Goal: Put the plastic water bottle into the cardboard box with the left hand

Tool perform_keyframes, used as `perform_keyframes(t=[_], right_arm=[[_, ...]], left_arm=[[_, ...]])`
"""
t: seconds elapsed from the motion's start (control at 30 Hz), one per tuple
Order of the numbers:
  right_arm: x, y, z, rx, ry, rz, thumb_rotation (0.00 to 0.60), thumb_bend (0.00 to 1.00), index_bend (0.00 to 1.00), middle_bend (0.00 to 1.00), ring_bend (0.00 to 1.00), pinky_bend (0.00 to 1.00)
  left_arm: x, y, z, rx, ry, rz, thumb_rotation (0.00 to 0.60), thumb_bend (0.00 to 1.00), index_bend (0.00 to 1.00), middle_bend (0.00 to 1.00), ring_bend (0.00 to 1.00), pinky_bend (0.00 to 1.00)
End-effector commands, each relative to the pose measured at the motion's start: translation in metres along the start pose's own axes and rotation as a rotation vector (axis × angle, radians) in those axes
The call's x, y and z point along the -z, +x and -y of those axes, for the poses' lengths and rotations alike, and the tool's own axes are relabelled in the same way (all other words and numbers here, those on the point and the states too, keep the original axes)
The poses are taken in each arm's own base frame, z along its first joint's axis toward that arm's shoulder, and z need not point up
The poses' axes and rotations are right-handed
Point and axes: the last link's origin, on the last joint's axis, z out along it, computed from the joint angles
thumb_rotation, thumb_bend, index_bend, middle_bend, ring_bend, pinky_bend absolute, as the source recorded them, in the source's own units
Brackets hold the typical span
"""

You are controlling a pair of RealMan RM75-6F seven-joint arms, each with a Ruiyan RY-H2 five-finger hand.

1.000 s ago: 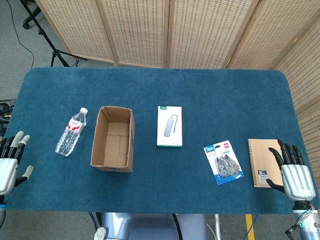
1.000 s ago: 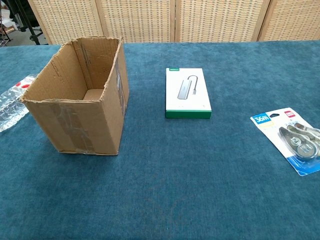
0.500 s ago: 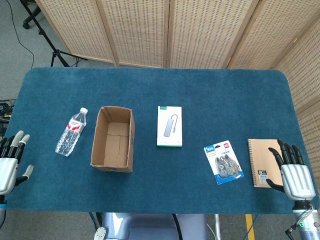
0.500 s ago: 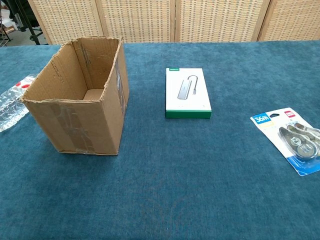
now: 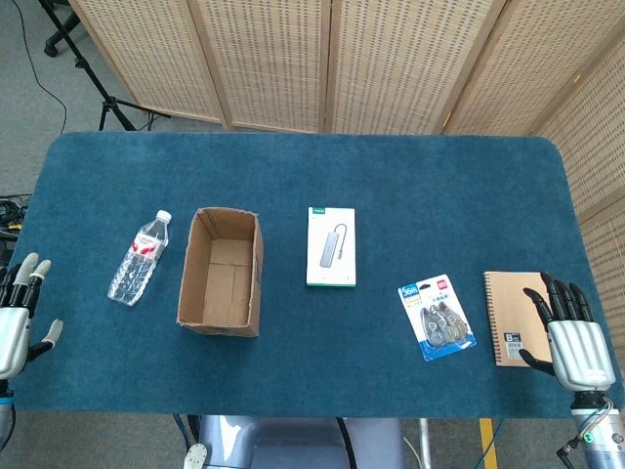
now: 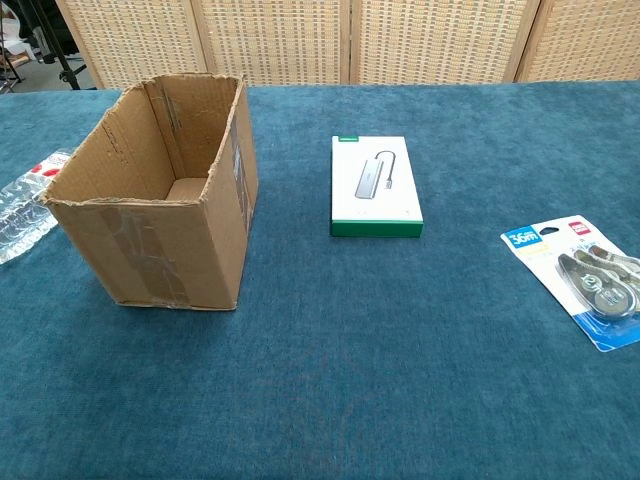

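"Where did the clear plastic water bottle with the white cap and red label (image 5: 140, 259) lie?"

"Flat on the blue-carpeted table (image 5: 410, 195), left of centre in the head view, just left of the open brown cardboard box (image 5: 221, 272). Its long axis ran from cap at upper right to base at lower left."

"And which robot hand was nearer?"

"The left robot hand (image 5: 18, 318), at the lower left edge, fingers apart and empty; the bottle lay up and to its right. The right robot hand (image 5: 574, 340), also spread and empty, sat far off at lower right."
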Motion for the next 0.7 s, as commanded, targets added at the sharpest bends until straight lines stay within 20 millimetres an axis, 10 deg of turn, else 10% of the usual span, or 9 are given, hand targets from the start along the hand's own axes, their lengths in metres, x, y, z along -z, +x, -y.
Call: perform_keyframes(t=[0.03, 0.7], right_arm=[[0.0, 0.0, 0.0, 0.0, 0.0, 0.0, 0.6, 0.14, 0.15, 0.0, 0.0, 0.0], [0.0, -0.001, 0.001, 0.0, 0.011, 0.003, 0.6, 0.14, 0.15, 0.0, 0.0, 0.0]], left_arm=[[-0.001, -0.001, -0.001, 0.006, 0.012, 0.001, 0.6, 0.33, 0.07, 0.0, 0.0, 0.0], [-0.04, -0.01, -0.018, 0.247, 0.126, 0.064, 0.6, 0.33, 0.07, 0.0, 0.0, 0.0]])
